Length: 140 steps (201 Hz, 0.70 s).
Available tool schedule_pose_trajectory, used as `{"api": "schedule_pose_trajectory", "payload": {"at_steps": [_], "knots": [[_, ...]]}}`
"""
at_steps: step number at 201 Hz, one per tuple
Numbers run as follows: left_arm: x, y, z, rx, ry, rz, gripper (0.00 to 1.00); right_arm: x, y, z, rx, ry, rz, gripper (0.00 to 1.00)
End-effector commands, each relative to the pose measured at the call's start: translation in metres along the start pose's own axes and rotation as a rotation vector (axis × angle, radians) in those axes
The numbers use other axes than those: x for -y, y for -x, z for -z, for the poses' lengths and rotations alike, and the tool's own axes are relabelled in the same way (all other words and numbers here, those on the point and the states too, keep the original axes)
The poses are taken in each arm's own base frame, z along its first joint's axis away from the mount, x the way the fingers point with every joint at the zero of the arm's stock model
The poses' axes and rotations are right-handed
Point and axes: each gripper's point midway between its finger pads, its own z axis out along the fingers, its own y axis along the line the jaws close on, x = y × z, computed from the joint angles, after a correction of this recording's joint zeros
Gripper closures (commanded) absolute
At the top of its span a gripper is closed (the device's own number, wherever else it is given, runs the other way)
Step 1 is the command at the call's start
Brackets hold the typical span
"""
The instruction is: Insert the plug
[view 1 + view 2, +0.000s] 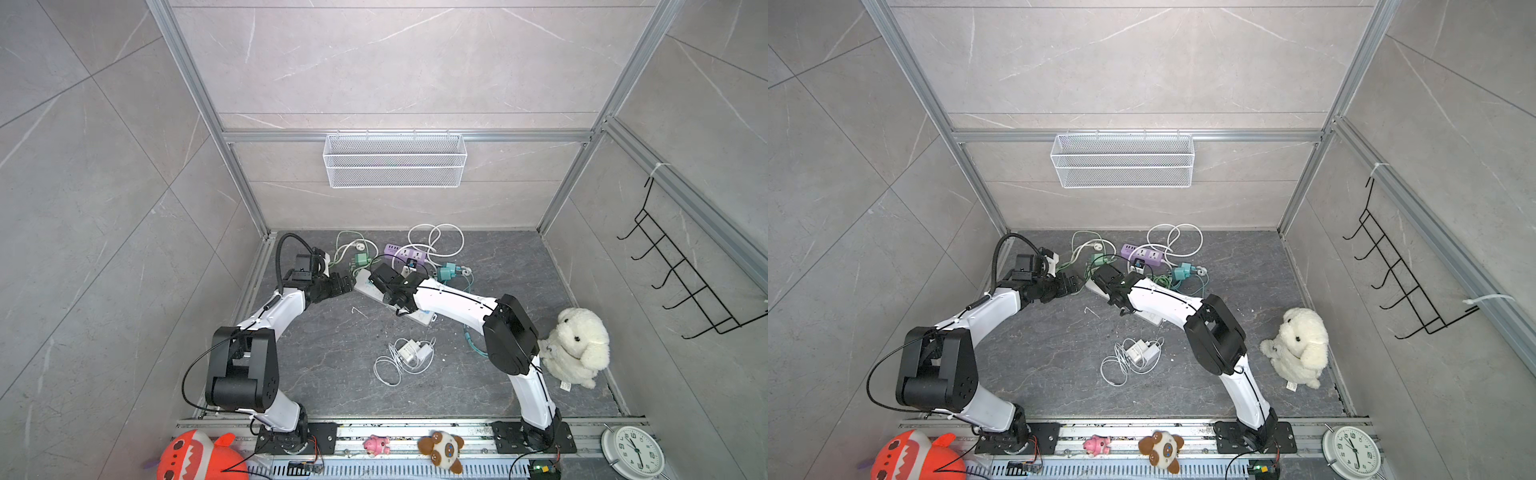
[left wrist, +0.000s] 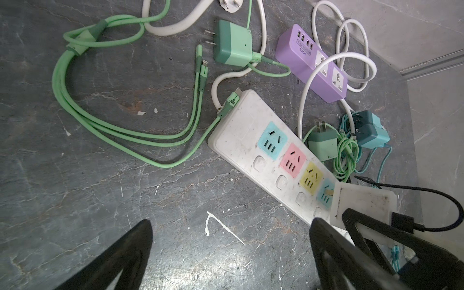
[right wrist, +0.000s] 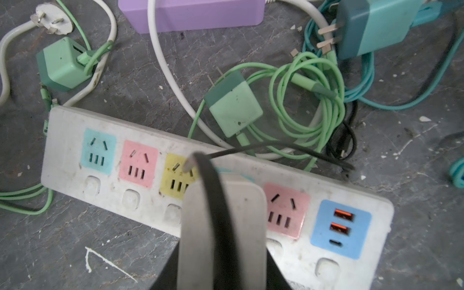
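Observation:
A dirty white power strip point(image 3: 351, 200) with coloured sockets lies slantwise on the dark floor, also seen in both top views point(image 1: 365, 287) point(image 1: 1096, 289). My right gripper point(image 3: 222, 251) point(image 1: 409, 276) is shut on the plug point(image 3: 241, 213), a white block adapter trailing a black cable point(image 3: 288, 148). The plug hangs tilted over the teal socket between the yellow socket point(image 3: 175, 180) and a pink one point(image 3: 286, 211); one prong point(image 2: 327, 192) shows just above it. My left gripper point(image 2: 231, 251) point(image 1: 345, 289) is open and empty above bare floor beside the strip's cord end.
Behind the strip lie a purple power strip point(image 1: 405, 253), green chargers with coiled cables point(image 2: 232, 45) point(image 3: 234, 108) and a teal charger point(image 1: 446, 272). A white charger with cable point(image 1: 409, 351) lies nearer the front. A white plush dog point(image 1: 575, 347) sits at right.

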Motion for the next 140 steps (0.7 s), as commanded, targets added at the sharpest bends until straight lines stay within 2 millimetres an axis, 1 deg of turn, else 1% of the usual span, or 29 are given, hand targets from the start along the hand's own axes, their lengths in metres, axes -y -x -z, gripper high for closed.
{"api": "schedule_pose_trajectory", "payload": {"at_steps": [1, 20, 32, 49, 67, 75, 80, 92, 100, 101, 102, 103, 104, 105, 120, 140], "knots": [[0.0, 0.008, 0.003, 0.034, -0.005, -0.024, 0.0, 0.015, -0.022, -0.018, -0.056, -0.075, 0.011, 0.91], [0.0, 0.01, -0.005, 0.023, -0.018, -0.037, 0.0, 0.019, -0.028, -0.018, -0.079, -0.068, 0.003, 0.91], [0.002, 0.014, -0.011, 0.026, -0.04, -0.057, 0.0, 0.019, -0.027, -0.014, -0.079, -0.047, 0.014, 0.91], [0.005, 0.021, -0.022, 0.021, -0.061, -0.079, 0.0, 0.024, -0.024, -0.01, -0.093, -0.051, 0.037, 0.91], [0.008, 0.028, -0.035, 0.028, -0.086, -0.119, 0.0, 0.028, -0.028, -0.014, -0.143, -0.028, 0.044, 0.92], [0.013, 0.032, -0.04, 0.038, -0.101, -0.145, 0.0, 0.03, -0.028, -0.016, -0.162, -0.016, 0.031, 0.92], [0.015, 0.034, -0.044, 0.041, -0.106, -0.159, 0.0, 0.031, -0.028, -0.017, -0.17, -0.009, 0.052, 0.92], [0.02, 0.045, -0.051, 0.05, -0.106, -0.173, 0.0, 0.036, -0.028, -0.019, -0.185, -0.006, 0.065, 0.93], [0.022, 0.051, -0.06, 0.043, -0.105, -0.175, 0.0, 0.039, -0.027, -0.02, -0.194, -0.003, 0.066, 0.93], [0.019, 0.047, -0.064, 0.03, -0.101, -0.171, 0.0, 0.039, -0.027, -0.02, -0.194, -0.001, 0.065, 0.93], [0.023, 0.052, -0.062, 0.04, -0.106, -0.177, 0.0, 0.039, -0.027, -0.02, -0.193, 0.002, 0.066, 0.94], [0.02, 0.049, -0.065, 0.029, -0.103, -0.172, 0.0, 0.039, -0.027, -0.02, -0.195, 0.003, 0.066, 0.93], [0.023, 0.053, -0.064, 0.036, -0.105, -0.176, 0.0, 0.04, -0.027, -0.021, -0.196, 0.004, 0.065, 0.93], [0.021, 0.05, -0.068, 0.024, -0.102, -0.172, 0.0, 0.04, -0.027, -0.021, -0.196, 0.006, 0.064, 0.93], [0.024, 0.056, -0.086, -0.017, -0.095, -0.169, 0.0, 0.045, -0.027, -0.022, -0.209, 0.022, 0.065, 0.94], [0.026, 0.054, -0.11, -0.083, -0.069, -0.162, 0.0, 0.049, -0.025, -0.021, -0.21, 0.038, 0.077, 0.93]]}}
